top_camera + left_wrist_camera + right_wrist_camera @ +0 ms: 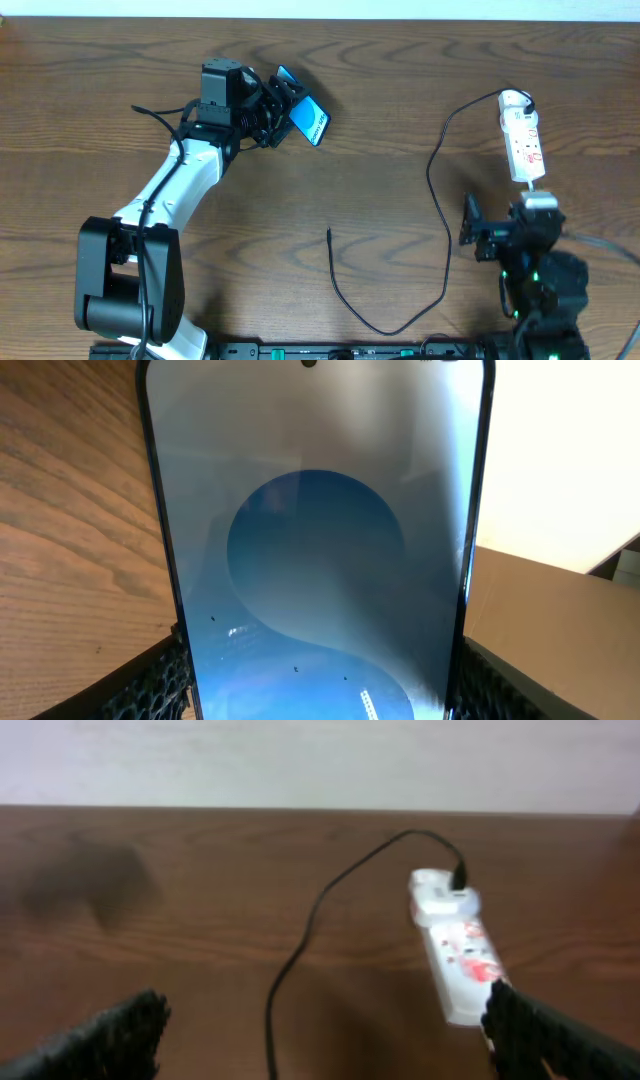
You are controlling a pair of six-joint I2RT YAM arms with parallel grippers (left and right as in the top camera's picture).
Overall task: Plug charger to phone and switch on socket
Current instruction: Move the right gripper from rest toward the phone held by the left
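You have the phone (308, 120) clamped in the left gripper (293, 112), with that arm stretched forward and the screen tilted up. The charger (432, 180) sits in the socket (522, 135). Its free tip lies mid-table, well apart from the phone. Plugging in is outstanding, and I cannot tell the switch state. Your right gripper (505, 218) hovers near the socket, spread wide and empty.

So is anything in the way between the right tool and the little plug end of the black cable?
Nothing visible blocks it. Between the right tool and the plug tip of the charger there is only bare table, plus a stretch of the charger's own cable lying flat across the path.
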